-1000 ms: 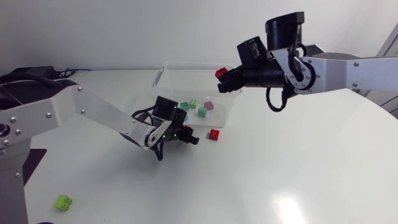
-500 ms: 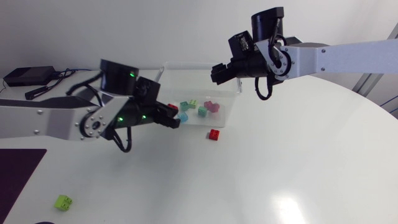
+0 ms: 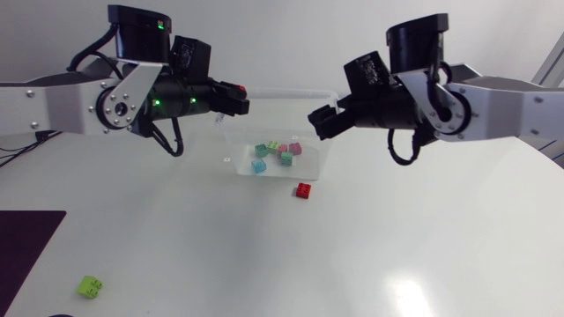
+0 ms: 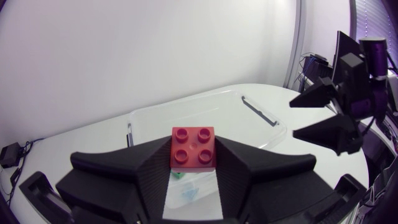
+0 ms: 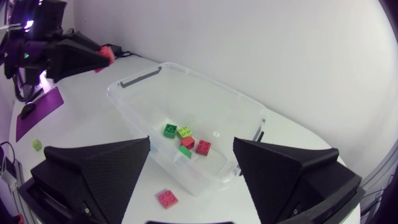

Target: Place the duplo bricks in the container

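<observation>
Up from the tabletop in front of the clear plastic container (image 3: 231, 151) comes my left arm, which a second ago was bent low there, while my right arm has drawn back from above the container's right rim, and the red brick it carried then is no longer between its fingers. My left pincer (image 3: 238, 98) now hangs raised beside the container's left end, near its rear corner, closed on a red square four-stud duplo brick (image 4: 193, 148), one wedge finger pressing each side and the studs facing my wrist camera. My right pincer (image 5: 192, 142) hangs raised off the container's right end with its fingers spread wide and nothing between them; the container lies below and ahead of it. Inside the container, towards its front, lies a small cluster of bricks (image 3: 277, 153) in green, teal and pink. A second small red brick (image 3: 303, 190) lies on the white table (image 3: 423, 255) just in front of the container's front right corner, not touching it. A lime green brick (image 3: 89, 285) lies well apart from the container, far out to its front left, beside a dark purple mat (image 3: 22, 251).
</observation>
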`<state>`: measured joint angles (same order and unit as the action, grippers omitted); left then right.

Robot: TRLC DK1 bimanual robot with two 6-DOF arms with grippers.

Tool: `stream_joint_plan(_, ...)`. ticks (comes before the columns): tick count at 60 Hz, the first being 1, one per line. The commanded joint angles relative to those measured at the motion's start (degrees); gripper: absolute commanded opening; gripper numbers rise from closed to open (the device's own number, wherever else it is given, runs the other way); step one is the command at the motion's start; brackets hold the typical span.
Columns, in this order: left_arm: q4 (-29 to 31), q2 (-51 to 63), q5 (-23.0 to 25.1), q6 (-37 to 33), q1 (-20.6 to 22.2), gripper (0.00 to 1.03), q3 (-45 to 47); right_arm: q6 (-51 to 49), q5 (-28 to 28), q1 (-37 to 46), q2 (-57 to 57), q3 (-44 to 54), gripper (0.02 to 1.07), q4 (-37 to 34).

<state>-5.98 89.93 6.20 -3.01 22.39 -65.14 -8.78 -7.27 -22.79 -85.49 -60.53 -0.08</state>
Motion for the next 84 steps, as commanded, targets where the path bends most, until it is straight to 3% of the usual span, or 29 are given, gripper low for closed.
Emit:
stream_joint_plan(1,-1.14,4.64,0.57,0.10,-0.24,0.11,-3.06,-0.10,-0.12,-0.15,4.28,5.25,1.00,-0.54)
stream_joint_plan(21,-1.23,18.18,0.57,1.07,-2.27,0.16,-15.98,3.06,1.73,-4.02,10.96,20.02,1.00,3.68)
stream_joint_plan(24,-0.79,19.76,0.48,1.07,-2.35,0.26,-18.00,2.89,1.73,-4.55,10.35,21.07,1.00,4.38)
stream_joint_plan(32,2.37,24.59,0.48,1.34,-2.97,0.70,-24.15,1.13,1.47,-4.90,7.36,22.39,1.00,6.49)
stream_joint_plan(37,2.64,25.65,0.48,1.25,-3.06,0.86,-25.29,1.30,1.47,-4.90,4.81,22.04,1.00,7.99)
stream_joint_plan(43,3.08,25.91,0.48,1.34,-3.14,0.97,-25.47,3.33,3.40,-5.60,0.68,21.42,1.00,10.36)
stream_joint_plan(55,3.25,22.39,0.48,1.69,-4.11,0.98,-22.22,8.69,15.79,-11.05,-7.14,18.87,1.00,12.29)
stream_joint_plan(69,1.93,17.30,0.40,1.51,-4.37,0.98,-15.45,14.93,19.66,-14.22,-13.56,13.69,1.00,10.36)
stream_joint_plan(84,1.67,13.96,0.04,1.42,-4.37,0.98,-11.67,19.76,20.28,-15.27,-17.95,9.38,0.99,5.70)
